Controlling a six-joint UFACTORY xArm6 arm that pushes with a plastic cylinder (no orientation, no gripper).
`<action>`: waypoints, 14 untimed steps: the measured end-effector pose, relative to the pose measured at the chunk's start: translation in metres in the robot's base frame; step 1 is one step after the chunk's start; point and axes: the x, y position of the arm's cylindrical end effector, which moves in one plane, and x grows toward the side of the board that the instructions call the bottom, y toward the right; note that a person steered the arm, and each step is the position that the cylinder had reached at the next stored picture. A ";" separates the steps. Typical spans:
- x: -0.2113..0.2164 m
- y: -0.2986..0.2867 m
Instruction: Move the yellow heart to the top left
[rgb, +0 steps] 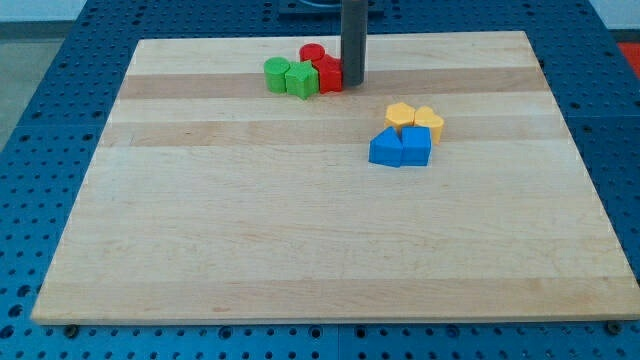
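Item 1 – yellow heart (430, 122): on the wooden surface (300, 230), right of centre, upper half of view. Right-hand member of a yellow pair; touches the yellow hexagon-like block (400, 113) on its left. Pointed end seems to face the view's bottom, so long axis runs approx top-to-bottom; lobes too small to confirm.

Item 2 – blue blocks, qty 2: left one (385, 148) and right one (416, 146), side by side, touching, directly below the yellow pair and in contact w/ it. Exact shapes unclear.

Item 3 – tool: plain dark rod, no jaws, so nothing to spread or pinch; holds nothing. My tip (352, 84) sits down at the surface near the view's top, just beside the right edge of the red block (328, 74); contact probable, cannot tell for sure. Well apart from the yellow heart, up and to its left.

Item 4 – red/green cluster, top centre: red cylinder (312, 52) behind, the red block in front of it, green cylinder (276, 72) at far left, green block (300, 79) between green cylinder and red block. All packed touching.

Item 5 – containers: none seen. Surface lies on a blue perforated base (60, 100).
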 end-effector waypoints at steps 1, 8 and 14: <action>0.000 0.000; 0.114 0.131; 0.103 0.029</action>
